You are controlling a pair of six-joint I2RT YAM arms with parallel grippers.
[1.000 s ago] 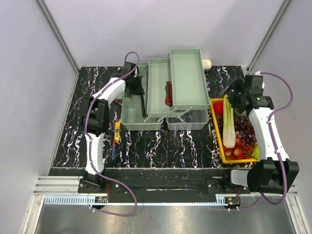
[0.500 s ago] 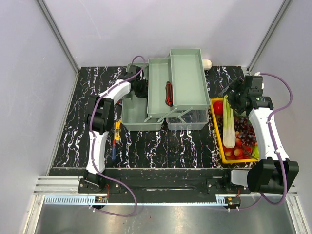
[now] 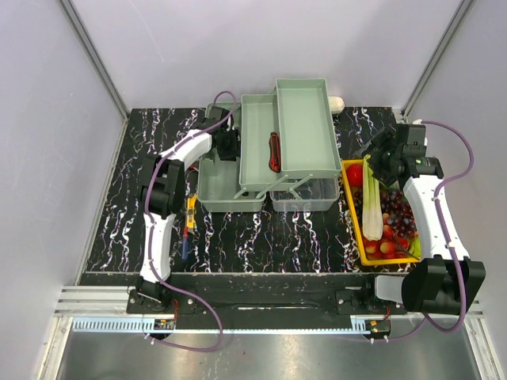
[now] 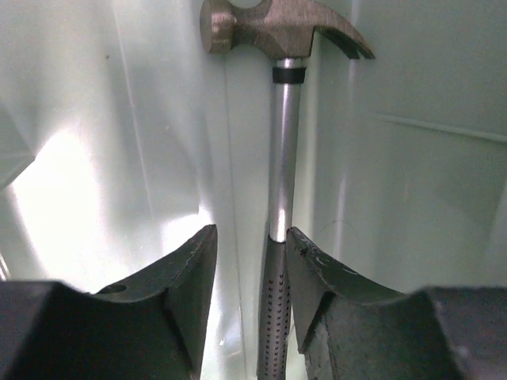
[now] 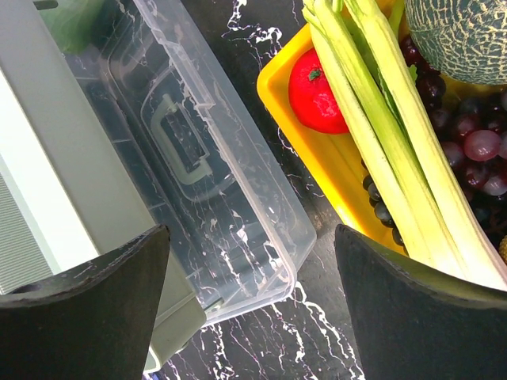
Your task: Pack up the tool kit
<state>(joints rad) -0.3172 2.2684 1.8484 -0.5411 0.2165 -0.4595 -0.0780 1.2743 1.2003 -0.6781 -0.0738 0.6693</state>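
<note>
Straddling hammer handle (image 4: 281,174), left fingers (image 4: 186,293) narrowly apart, wrist-view only; right fingers (image 5: 95,317) wide.

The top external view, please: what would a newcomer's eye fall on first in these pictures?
The large pale green plastic tool box, its fold-out trays spread open, dominates the far middle of the black marbled table. To its right sits a bright yellow plastic tray of vegetables and fruit. In the left wrist view, a steel claw hammer lies inside the box between the left hand's open fingers.
</note>
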